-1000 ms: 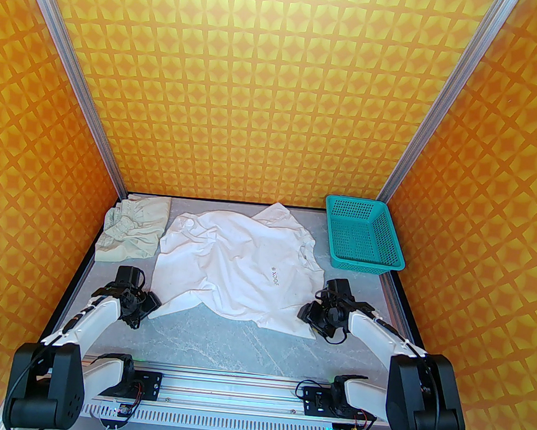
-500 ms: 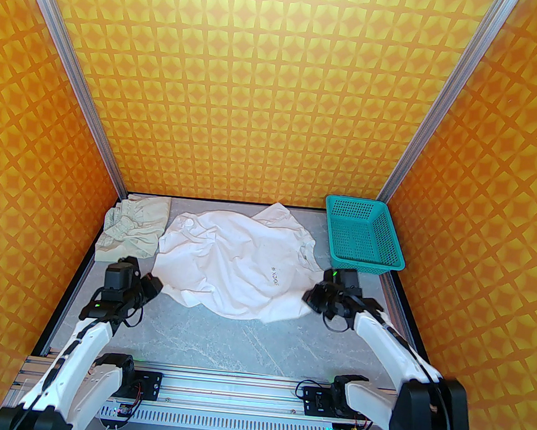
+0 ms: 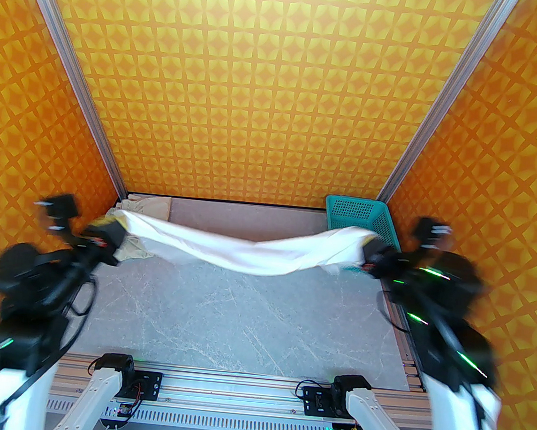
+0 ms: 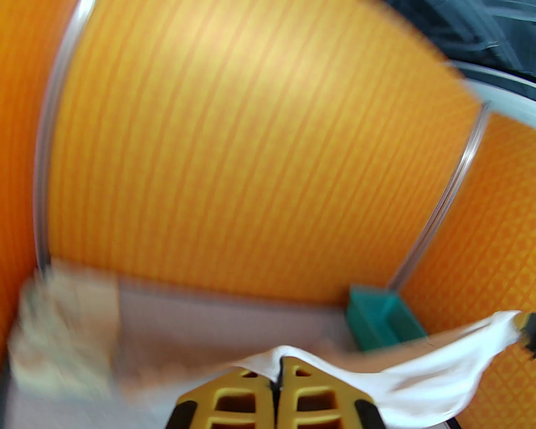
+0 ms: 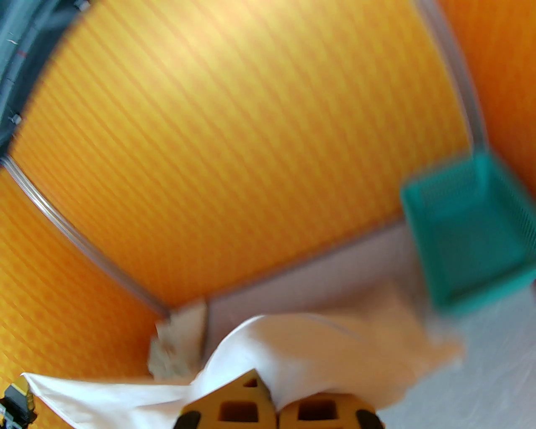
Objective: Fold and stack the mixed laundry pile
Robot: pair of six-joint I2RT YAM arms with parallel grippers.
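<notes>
The white shirt (image 3: 246, 254) hangs in the air as a sagging band, stretched between both grippers above the back of the table. My left gripper (image 3: 114, 236) is shut on its left end, and my right gripper (image 3: 372, 258) on its right end. In the left wrist view the yellow fingers (image 4: 255, 394) pinch the white shirt (image 4: 435, 377). In the right wrist view the fingers (image 5: 234, 408) close on the white shirt (image 5: 293, 347) too. The beige piece (image 3: 149, 205) lies in the back left corner, partly hidden behind the shirt; it is blurred in the wrist views (image 4: 63, 335) (image 5: 180, 343).
A teal mesh basket (image 3: 351, 209) stands in the back right corner, its front hidden by the shirt and the right arm. The grey marble table (image 3: 240, 310) lies bare below the lifted shirt. Orange patterned walls close in on three sides. Both arms are motion-blurred.
Both grippers shut on the shirt's near corners, then rose and swung apart toward the back. The shirt went from crumpled on the table to stretched in the air.
</notes>
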